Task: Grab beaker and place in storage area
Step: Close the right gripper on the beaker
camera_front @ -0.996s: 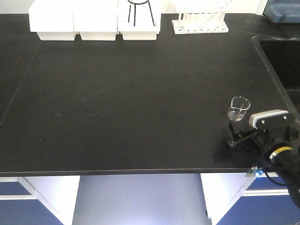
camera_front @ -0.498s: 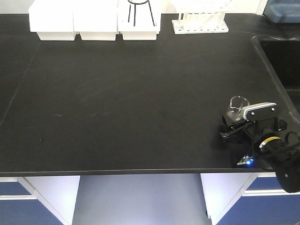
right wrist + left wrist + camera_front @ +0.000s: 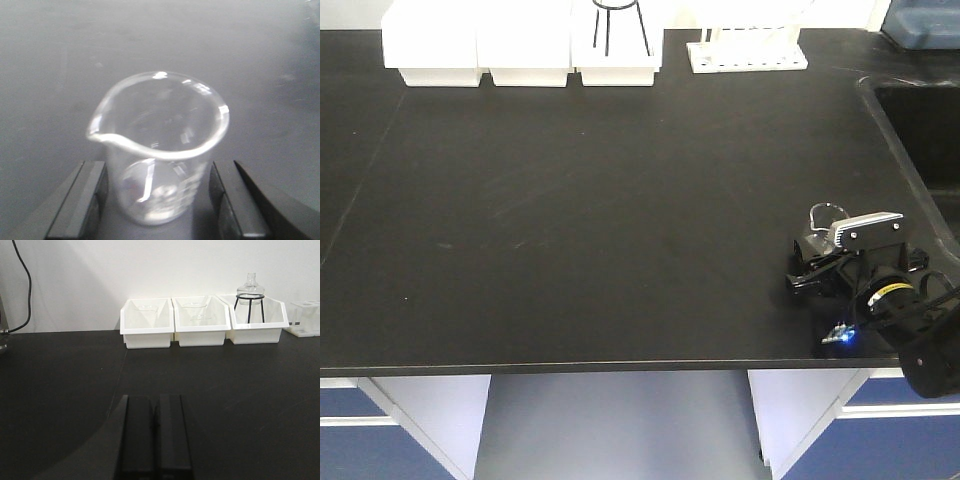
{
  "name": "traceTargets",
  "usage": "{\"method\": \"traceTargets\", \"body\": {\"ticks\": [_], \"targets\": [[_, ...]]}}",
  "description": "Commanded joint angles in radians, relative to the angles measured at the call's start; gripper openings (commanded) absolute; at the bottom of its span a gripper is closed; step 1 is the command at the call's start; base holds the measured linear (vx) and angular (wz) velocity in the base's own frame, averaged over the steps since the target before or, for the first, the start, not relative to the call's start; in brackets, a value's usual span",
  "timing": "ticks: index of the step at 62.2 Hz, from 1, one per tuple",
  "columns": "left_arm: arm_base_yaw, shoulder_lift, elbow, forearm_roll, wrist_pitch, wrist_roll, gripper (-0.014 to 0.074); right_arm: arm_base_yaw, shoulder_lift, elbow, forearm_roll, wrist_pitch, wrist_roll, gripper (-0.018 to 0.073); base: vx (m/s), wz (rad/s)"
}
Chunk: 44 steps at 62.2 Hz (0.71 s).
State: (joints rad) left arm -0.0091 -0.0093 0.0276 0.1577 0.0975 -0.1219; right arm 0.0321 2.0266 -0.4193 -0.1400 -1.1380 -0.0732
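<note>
The beaker [image 3: 823, 221] is small, clear glass, and stands upright near the bench's front right corner. In the right wrist view the beaker [image 3: 160, 150] fills the middle, spout to the left. My right gripper [image 3: 814, 258] is open around it [image 3: 159, 202], with one finger [image 3: 80, 205] on each side and a small gap to the glass on both. My left gripper [image 3: 155, 401] is shut with nothing in it, well above bare black bench top; it is outside the front view. The storage area is out of view.
Three white trays [image 3: 525, 45] line the back edge, one holding a flask on a black stand [image 3: 615, 20]. A white tube rack [image 3: 745, 52] stands to their right. A sink [image 3: 920, 120] opens at the far right. The bench's front edge [image 3: 620, 365] is close to the beaker.
My right gripper has moved forward and to the left, so its fingers now stand on both sides of the beaker. The beaker has stayed in place.
</note>
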Motion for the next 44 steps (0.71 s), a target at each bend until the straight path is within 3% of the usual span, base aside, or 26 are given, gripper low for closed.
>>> {"method": "traceTargets", "body": {"ticks": [1, 44], "targets": [[0.000, -0.015, -0.020, -0.001, -0.082, -0.010, -0.0006, -0.004, -0.037, -0.030, -0.001, -0.159, -0.008, 0.0501, 0.00, 0.00], [0.000, -0.015, -0.020, -0.001, -0.082, -0.010, -0.0006, -0.004, 0.036, -0.139, -0.043, -0.111, 0.036, 0.0501, 0.00, 0.00]]}}
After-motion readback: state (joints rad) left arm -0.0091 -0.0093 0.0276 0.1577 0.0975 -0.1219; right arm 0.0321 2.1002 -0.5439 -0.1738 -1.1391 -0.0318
